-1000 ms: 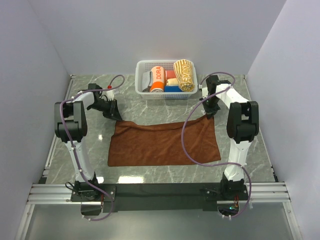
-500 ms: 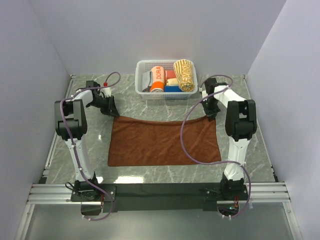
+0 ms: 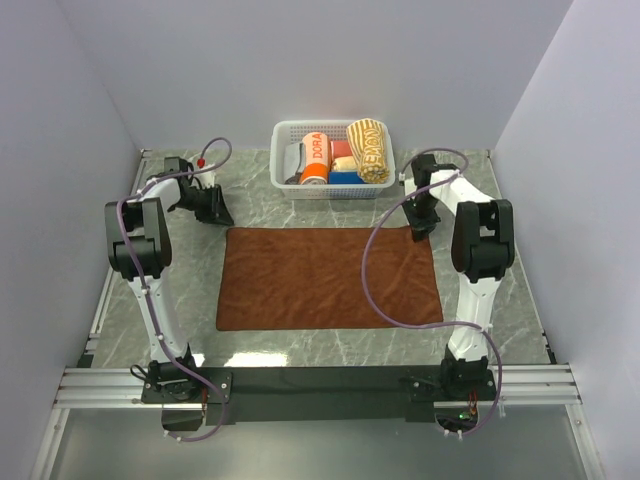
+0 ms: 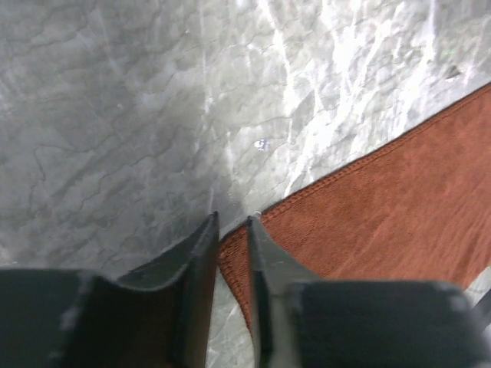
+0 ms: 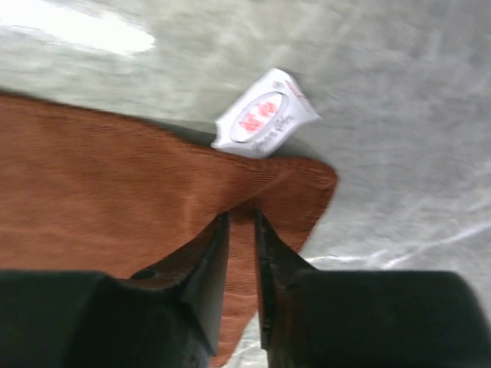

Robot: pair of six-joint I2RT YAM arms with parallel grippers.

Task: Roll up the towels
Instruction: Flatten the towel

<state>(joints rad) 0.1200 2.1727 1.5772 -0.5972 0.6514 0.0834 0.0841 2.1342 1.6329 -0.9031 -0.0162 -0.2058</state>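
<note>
Top external view, worked outward from the arm bases.

Near: a strip of the marble table (image 3: 330,345), then the brown towel (image 3: 330,278). It lies spread flat mid-table, long side across and edges square. We judge it is laid out this way so a roll can start from one edge. No rolling is done on it yet.

Far corners of that towel: both grippers.
- Left gripper (image 3: 218,212) sits just off the far-left corner. In its wrist view the jaws are slightly parted, marble shows through the gap, and the corner lies flat at the tips. We read it as released.
- Right gripper (image 3: 421,228) sits over the far-right corner, near the white label (image 5: 265,115). The jaws show a narrow gap with cloth in it, and the cloth puckers toward the tips. We cannot tell whether it pinches or only rests there.

Farthest: the basket (image 3: 279,160) at the back holds the striped towel (image 3: 368,150), already rolled, among other rolls. Our estimate is several towels done, one to go.
</note>
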